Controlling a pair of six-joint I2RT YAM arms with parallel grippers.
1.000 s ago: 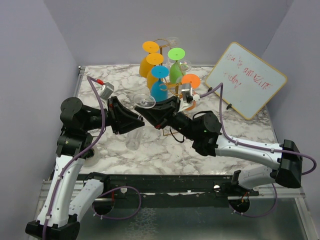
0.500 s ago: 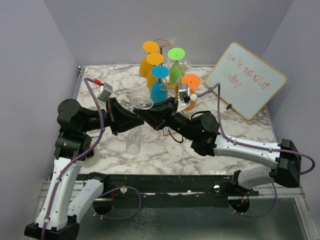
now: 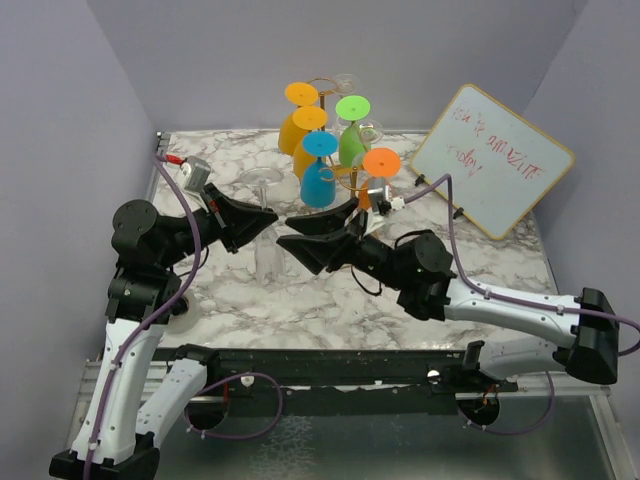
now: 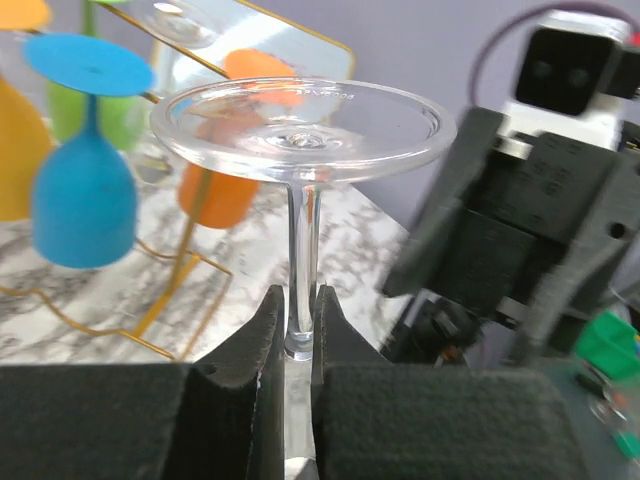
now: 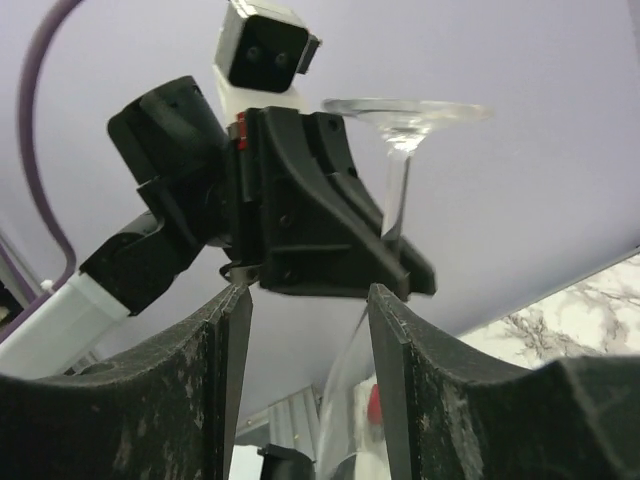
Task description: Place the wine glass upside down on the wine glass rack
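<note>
Between lilac walls lies marbled tabletop; wine glass rack, whiteboard at back.

Mid-frame, the left gripper is pinching an inverted clear wine glass (foot uppermost); the right gripper is gaping alongside.

**Soft, even light – sharp from above, softer up close**

From overhead the scene is bright and evenly lit. The marble table shows only faint, soft-edged shadows beneath the arms, and the whiteboard at the right has no glare. In the left wrist view the wine glass catches small highlights along its rim, the coloured glasses at the upper left are out of focus, and the right half is blurred. The right wrist view is backlit by the pale wall – the fingers along the bottom edge are dark and grainy.
</note>
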